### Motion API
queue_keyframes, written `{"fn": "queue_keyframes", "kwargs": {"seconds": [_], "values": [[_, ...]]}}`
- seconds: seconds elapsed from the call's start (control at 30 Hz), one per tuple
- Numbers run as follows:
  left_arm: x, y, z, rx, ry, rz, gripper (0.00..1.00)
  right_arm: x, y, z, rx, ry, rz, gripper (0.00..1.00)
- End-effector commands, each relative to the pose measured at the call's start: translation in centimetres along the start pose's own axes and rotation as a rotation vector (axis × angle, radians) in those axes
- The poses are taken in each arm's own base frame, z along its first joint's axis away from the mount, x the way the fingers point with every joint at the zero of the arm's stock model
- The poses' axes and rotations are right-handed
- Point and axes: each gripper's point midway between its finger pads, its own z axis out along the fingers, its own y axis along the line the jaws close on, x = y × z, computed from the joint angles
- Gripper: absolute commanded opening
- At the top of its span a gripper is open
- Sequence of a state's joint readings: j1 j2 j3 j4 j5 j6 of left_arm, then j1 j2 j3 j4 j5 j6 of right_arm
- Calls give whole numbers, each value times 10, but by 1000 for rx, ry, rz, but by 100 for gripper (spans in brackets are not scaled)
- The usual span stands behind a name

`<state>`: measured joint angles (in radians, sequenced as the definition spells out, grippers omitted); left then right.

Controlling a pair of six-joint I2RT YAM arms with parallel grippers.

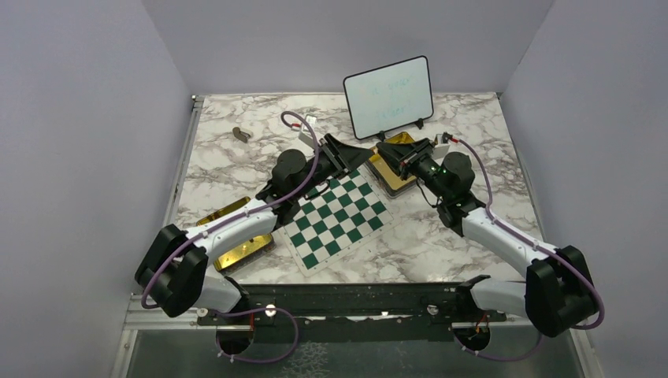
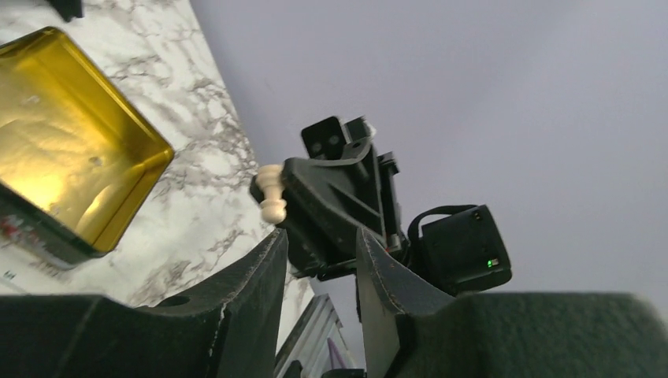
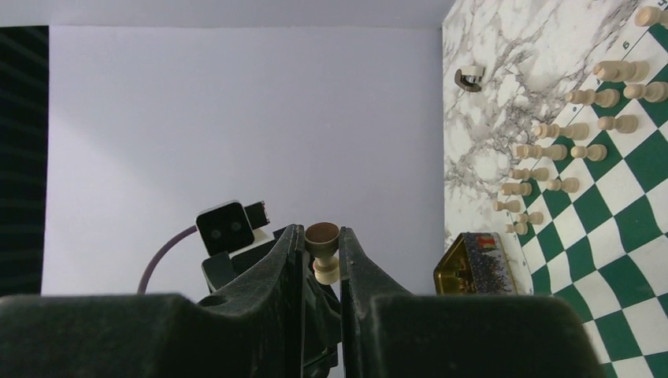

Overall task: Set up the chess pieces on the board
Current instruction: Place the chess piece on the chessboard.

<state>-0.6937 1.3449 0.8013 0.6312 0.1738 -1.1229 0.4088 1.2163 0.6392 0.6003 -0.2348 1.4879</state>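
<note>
A pale pawn (image 3: pixel 323 253) is being held up in the air, pinched between the nearly closed fingers of the right claw (image 3: pixel 321 233). The left claw (image 2: pixel 321 238) is facing it tip to tip, its jaws standing partly apart with nothing between them; the pawn is sitting just beyond one of its fingertips. Other pale chess pieces (image 3: pixel 551 150) are standing in two rows along one edge of the board (image 3: pixel 622 236). An open gold tin (image 2: pixel 71 142) is lying on the marble desk (image 1: pixel 473 134) near the board.
</note>
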Motion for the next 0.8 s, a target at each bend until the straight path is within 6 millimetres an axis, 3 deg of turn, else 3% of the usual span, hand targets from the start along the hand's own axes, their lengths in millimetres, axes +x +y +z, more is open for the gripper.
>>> {"fn": "queue_keyframes", "kwargs": {"seconds": [0.0,0.37,0.77], "values": [[-12,-33,19,95,-63,12,38,-6,20,-6,-71,-55,52,9],[-6,-4,22,19,-81,-15,44,-10,17,-10,-66,-85,54,8],[2,-3,37,31,-47,-49,38,-11,18,-11,-72,-92,61,8]]}}
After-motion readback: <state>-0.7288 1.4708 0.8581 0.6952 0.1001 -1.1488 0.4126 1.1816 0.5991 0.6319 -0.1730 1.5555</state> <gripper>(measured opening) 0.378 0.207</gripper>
